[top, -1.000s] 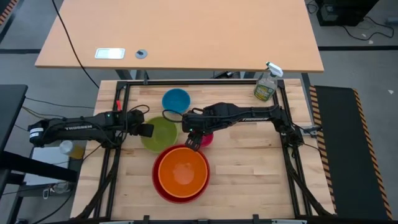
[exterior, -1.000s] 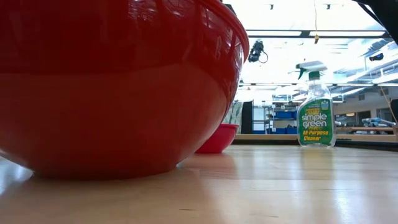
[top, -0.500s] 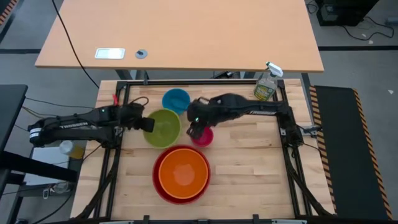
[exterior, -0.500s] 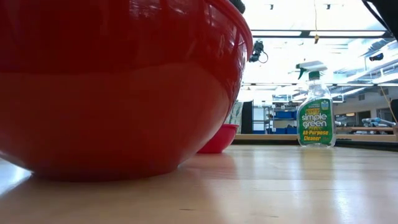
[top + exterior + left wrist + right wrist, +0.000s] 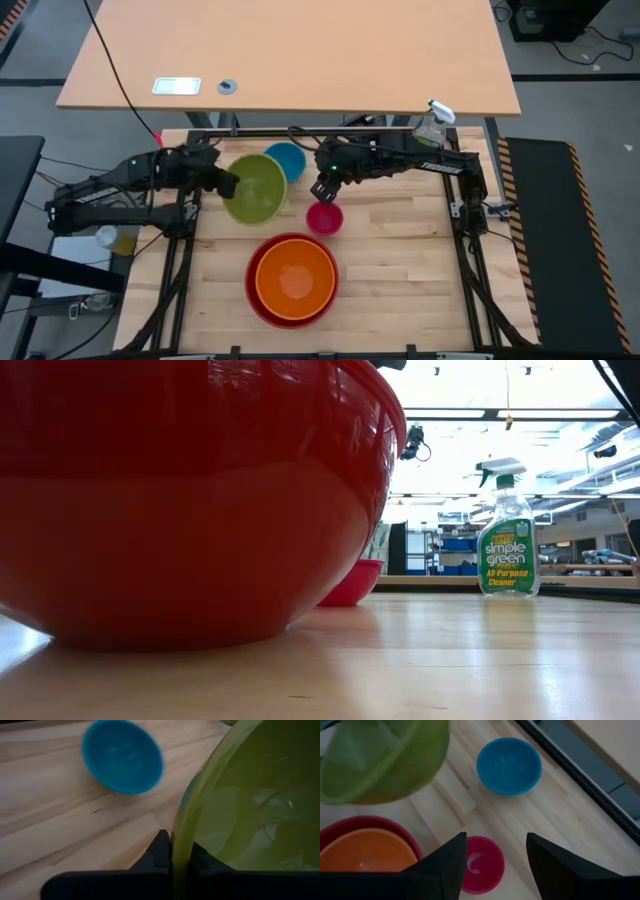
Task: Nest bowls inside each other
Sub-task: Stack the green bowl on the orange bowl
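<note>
The lime green bowl (image 5: 255,188) hangs tilted above the table's far left, with my left gripper (image 5: 226,184) shut on its left rim. Behind it the blue bowl (image 5: 290,160) stands on the table, partly covered in the high view. The small pink bowl (image 5: 324,217) rests on its base at mid-table. My right gripper (image 5: 322,188) hovers open above the pink bowl's far side, touching nothing. The orange bowl (image 5: 294,276) sits inside the red bowl (image 5: 262,300) at the near middle. My left gripper pinches the lime green bowl's rim (image 5: 180,851) between its two fingers, one finger (image 5: 161,854) outside the wall and the other inside. The fingers come from the table's left, slanting down. The bowl is lifted clear of the table and tilted.
A spray bottle (image 5: 428,135) stands at the far right corner. The red bowl (image 5: 190,500) fills the left of the low view, with the pink bowl (image 5: 352,582) behind it. Bare wood lies to the right of the bowls.
My left gripper has risen and drawn toward the far edge with the lime green bowl, which has come off the table and tipped. My right gripper has gone up and toward the far edge, away from the orange bowl's rim, uncovering the pink bowl.
</note>
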{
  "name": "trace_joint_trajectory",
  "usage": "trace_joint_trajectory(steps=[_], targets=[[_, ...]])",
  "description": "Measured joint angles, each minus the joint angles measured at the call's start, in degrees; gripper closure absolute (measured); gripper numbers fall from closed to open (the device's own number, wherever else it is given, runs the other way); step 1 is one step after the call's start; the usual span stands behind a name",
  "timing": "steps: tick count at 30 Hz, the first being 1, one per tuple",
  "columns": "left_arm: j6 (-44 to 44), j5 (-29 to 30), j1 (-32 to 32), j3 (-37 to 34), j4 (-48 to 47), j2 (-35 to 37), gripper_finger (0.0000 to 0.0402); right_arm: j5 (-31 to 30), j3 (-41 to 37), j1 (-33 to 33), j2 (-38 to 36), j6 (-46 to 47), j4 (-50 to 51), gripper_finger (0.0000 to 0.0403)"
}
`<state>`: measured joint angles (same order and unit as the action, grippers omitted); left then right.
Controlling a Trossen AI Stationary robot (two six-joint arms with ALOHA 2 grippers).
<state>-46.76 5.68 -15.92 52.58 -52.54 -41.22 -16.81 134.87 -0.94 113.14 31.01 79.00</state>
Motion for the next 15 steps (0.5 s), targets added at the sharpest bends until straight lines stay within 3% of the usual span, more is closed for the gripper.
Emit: trace_joint_trajectory(steps=[6, 15], targets=[[-0.15, -10.6, 1.7, 1.13, -0.04, -0.08, 0.0393, -0.26, -0.02, -1.49, -0.44, -2.47, 2.84, 0.0193], [-6.3, -14.37, 14.25, 1.15, 3.27, -3.69, 0.0393, -3.22, -0.02, -4.64, -2.97, -8.21, 4.74, 0.0193]])
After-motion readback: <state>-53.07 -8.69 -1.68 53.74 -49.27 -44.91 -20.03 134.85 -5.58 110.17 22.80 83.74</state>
